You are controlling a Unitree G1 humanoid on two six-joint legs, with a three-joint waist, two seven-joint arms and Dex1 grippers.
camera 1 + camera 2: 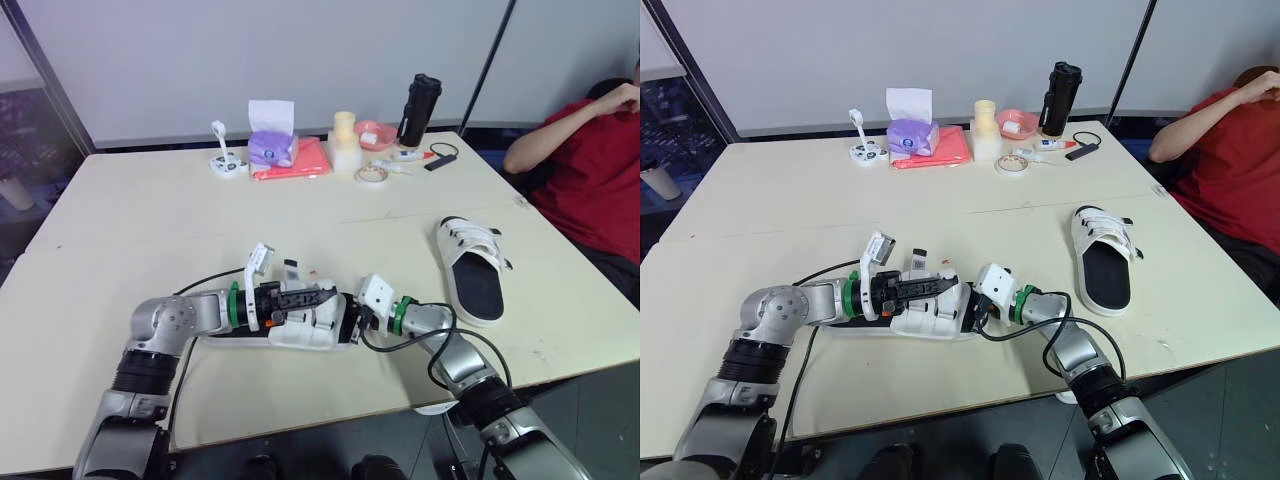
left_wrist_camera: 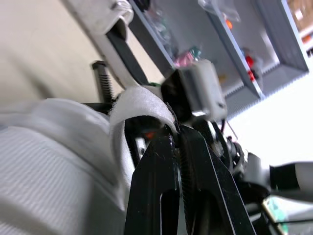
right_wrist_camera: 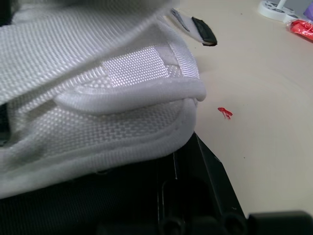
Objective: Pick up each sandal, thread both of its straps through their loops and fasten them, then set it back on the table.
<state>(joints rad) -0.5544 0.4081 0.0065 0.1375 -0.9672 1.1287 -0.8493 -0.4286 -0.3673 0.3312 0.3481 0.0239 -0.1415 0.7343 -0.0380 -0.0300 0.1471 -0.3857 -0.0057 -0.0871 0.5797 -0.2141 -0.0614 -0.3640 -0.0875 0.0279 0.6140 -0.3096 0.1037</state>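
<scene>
Beige table (image 1: 120,220); left tool (image 2: 174,134) pinches white strap (image 2: 141,103) of near sandal (image 1: 300,333)

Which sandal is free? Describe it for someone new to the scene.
Look at the beige table, on the robot's right side near the seated person in red. A white sandal with a black footbed lies there alone; the other sandal sits at the front edge between the robot's arms.
</scene>
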